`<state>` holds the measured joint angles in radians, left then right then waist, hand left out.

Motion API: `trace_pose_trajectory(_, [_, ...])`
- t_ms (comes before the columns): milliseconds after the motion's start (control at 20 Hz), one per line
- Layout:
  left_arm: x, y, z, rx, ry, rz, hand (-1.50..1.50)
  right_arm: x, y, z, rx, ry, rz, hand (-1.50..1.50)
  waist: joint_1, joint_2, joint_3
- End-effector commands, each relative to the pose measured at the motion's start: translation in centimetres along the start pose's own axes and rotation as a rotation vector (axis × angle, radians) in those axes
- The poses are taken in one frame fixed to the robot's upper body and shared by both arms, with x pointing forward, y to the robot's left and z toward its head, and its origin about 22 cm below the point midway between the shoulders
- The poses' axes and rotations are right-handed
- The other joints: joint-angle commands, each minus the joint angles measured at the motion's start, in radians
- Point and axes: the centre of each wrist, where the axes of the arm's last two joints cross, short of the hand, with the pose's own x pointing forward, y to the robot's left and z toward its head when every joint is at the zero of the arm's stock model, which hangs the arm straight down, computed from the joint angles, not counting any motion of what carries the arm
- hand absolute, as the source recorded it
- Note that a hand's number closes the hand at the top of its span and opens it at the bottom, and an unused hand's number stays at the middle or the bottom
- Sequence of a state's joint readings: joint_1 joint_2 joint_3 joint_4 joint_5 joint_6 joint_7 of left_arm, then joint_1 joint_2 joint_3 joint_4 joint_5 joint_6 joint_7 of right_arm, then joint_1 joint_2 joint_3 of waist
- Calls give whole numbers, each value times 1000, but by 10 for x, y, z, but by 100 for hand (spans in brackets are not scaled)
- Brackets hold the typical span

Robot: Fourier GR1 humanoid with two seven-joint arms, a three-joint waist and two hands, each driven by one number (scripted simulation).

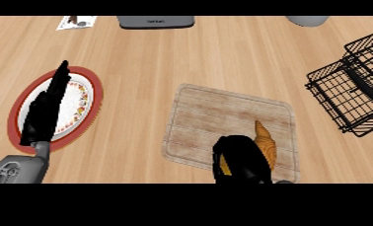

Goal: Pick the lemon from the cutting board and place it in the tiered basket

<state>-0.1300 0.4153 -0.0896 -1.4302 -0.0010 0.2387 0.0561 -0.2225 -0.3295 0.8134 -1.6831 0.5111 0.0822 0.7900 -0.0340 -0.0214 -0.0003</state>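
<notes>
The right hand (241, 163) was curled over the near edge of the cutting board (211, 121), beside a tapered orange-brown item (267, 141); a yellow item, likely the lemon, was visible in its grip. A lemon would be light, firm, prone to rolling; grasp its middle. The left hand (47, 106) lay flat above the plate (91, 96). The basket (342, 92) stood far right.

A cutting board (218, 121) lies at lower centre of the frame, with a croissant (267, 141) on its lower right part. A plate (82, 102) sits at left, a tiered basket (346, 96) at the right edge. A toaster (156, 21) stands at the top edge.
</notes>
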Motion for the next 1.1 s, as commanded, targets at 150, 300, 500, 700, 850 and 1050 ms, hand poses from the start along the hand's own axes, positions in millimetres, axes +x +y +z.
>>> trace_pose_trajectory(150, [-9,12,9,38,25,-6,0,-20,-29,97,-181,-340,-98,150,-42,-1,2])
trace_pose_trajectory(300, [-11,5,10,29,20,8,0,-25,-64,123,-391,-406,-143,150,-41,3,2])
trace_pose_trajectory(500, [-3,5,7,30,9,-3,0,-32,-98,164,-574,-446,-156,150,-37,8,3])
trace_pose_trajectory(700, [-3,12,6,19,2,-4,0,-38,-130,186,-688,-445,-155,150,-23,12,1])
trace_pose_trajectory(850, [-9,16,11,30,7,-9,0,-47,-148,194,-763,-405,-78,150,-25,10,1])
trace_pose_trajectory(1050, [-4,8,6,14,3,-8,0,-64,-189,198,-751,-351,-1,150,-5,15,0])
